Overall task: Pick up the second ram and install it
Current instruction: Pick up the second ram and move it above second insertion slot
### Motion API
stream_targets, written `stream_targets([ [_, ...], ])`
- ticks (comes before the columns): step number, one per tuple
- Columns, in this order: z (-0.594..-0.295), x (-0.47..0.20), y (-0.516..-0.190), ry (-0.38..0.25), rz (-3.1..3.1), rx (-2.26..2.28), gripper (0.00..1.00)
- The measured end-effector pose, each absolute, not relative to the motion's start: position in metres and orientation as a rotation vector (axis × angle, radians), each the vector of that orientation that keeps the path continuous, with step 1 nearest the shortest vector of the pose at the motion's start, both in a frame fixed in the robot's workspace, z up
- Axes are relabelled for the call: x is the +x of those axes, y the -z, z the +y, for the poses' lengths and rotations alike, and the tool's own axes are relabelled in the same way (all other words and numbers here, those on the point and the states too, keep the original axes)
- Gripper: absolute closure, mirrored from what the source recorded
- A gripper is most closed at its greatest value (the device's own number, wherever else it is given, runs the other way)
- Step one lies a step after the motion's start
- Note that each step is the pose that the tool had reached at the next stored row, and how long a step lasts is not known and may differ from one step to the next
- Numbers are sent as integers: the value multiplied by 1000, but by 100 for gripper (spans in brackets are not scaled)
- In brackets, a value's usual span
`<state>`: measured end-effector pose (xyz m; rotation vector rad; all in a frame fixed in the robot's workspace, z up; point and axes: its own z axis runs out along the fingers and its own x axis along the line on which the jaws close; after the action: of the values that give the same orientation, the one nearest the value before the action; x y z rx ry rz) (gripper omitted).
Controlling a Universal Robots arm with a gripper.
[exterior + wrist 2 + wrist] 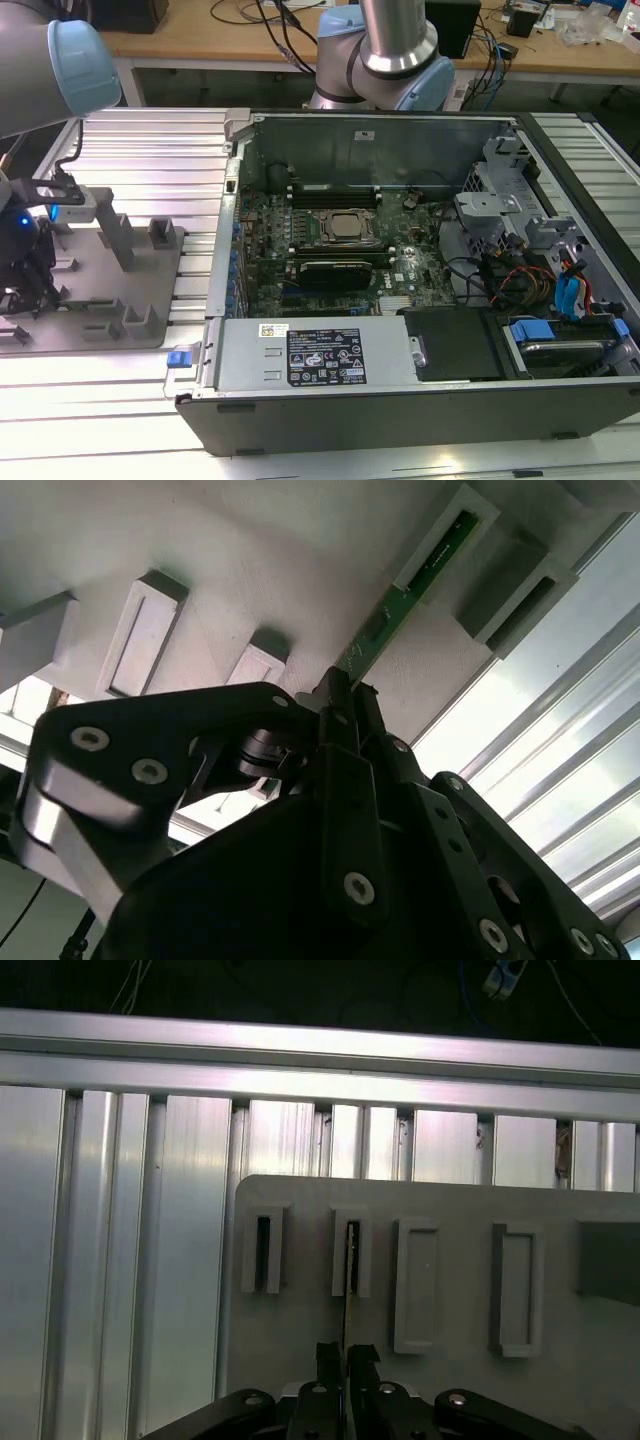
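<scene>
So, looking at the pick-up half of the job here, not the install. Got a slatted aluminium table [130, 150] carrying an open computer case [400, 410], and off to the exterior view's left the arm [60, 60] hanging over a grey fixture plate [100, 285], well apart from the case. Down at the plate, seeing the gripper [347, 1355] pinched onto the middle of the second ram [400, 600], fingers [345, 780] pressed together on the thin green board with no gap to speak of in both wrist views. Both ends of the stick tucked into slotted holders [338, 1260] on the plate, so not lifted clear yet by the look of it. Neighbouring holder [262, 1250] looking bare.

Reckon the next move calls for a straight pull along the line of the slot, no twisting or rocking, to avoid binding the board or levering on the chips. Calls for a firm enough pinch too, given such a thin edge to hang on to.

Hidden stuff: gripped middle of the stick buried between the fingers, seated ends swallowed by the holders, so no judging depth at either end. Can't tell upright from tilted for the stick from these angles. Can't tell free memory slots from filled ones on the motherboard [270, 215] around the CPU [345, 227] either, too dark and cluttered in there.
</scene>
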<state>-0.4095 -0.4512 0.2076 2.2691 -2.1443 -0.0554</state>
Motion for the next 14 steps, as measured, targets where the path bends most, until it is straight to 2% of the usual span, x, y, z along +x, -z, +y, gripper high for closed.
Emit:
stream_targets([
  [4,-452,-409,-208,55,-2144,2269,85],
  [5,-452,-409,-208,55,-2144,2269,91],
  [14,-452,-409,-207,56,-2204,2212,91],
])
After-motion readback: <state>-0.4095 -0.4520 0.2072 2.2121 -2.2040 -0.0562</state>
